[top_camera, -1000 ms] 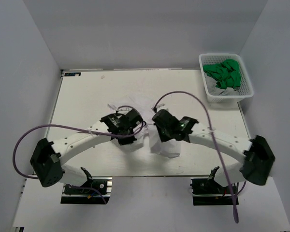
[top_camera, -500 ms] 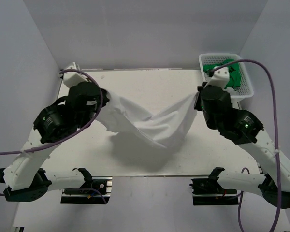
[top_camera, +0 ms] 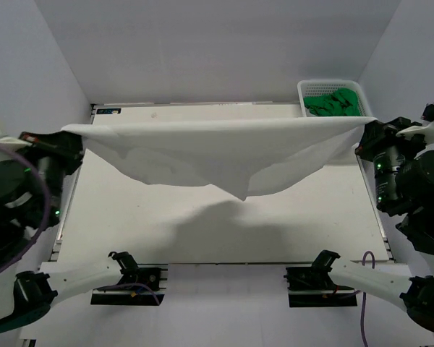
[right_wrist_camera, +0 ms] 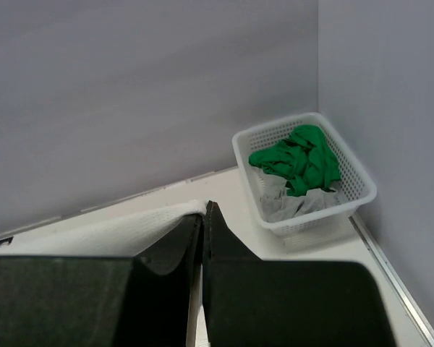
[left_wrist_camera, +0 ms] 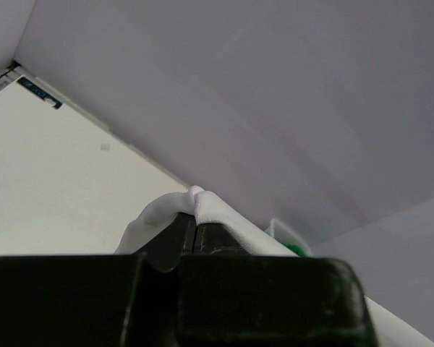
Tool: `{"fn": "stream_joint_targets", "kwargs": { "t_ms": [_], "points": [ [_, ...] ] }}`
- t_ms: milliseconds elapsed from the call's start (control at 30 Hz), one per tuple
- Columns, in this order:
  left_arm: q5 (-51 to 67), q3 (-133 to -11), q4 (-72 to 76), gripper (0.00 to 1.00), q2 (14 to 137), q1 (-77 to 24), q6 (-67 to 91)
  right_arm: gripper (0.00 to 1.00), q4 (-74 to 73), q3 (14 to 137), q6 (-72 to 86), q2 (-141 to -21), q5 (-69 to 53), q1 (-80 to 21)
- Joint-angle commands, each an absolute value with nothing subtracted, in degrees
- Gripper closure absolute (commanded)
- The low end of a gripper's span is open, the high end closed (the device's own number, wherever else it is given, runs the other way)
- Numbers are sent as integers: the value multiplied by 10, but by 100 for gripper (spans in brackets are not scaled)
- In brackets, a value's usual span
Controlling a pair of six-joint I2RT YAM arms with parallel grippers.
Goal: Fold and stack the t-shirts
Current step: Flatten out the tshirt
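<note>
Between the left gripper [top_camera: 74,139] and right gripper [top_camera: 362,134], each pinching the white t-shirt [top_camera: 202,147], hold the edge taut and lower evenly.

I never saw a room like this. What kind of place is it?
Probably a robot lab booth: grey walls box in a white table, and the left gripper and right gripper hold a white t-shirt stretched above it.

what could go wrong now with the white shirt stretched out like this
The white cloth t-shirt hangs taut between the left gripper and right gripper, each pinching only a small edge, so a corner might slip free. Its middle sags to a point and could bunch when laid down.
</note>
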State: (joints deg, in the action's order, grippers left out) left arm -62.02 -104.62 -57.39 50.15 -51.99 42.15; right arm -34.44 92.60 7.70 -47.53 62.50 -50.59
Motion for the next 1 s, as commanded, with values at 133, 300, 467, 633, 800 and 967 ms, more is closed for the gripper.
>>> {"fn": "stream_joint_targets", "kwargs": {
  "t_ms": [133, 300, 467, 633, 800, 967],
  "points": [
    [-550, -1042, -472, 100, 480, -521, 323, 100, -310, 957, 56, -469, 586, -505],
    [-520, -1065, -477, 100, 515, -521, 312, 100, -338, 973, 71, -475, 567, -505],
    [-540, -1036, -462, 100, 554, -521, 307, 100, -323, 927, 85, -476, 558, -504],
    [-644, -988, -472, 100, 621, -513, 318, 100, -286, 868, 65, -557, 633, -498],
    [-652, -915, -466, 100, 698, -493, 346, 100, -255, 789, 98, -646, 605, -462],
    [-548, -862, -437, 100, 779, -382, 380, 100, -206, 733, 121, -698, 492, -374]
  ]
}}
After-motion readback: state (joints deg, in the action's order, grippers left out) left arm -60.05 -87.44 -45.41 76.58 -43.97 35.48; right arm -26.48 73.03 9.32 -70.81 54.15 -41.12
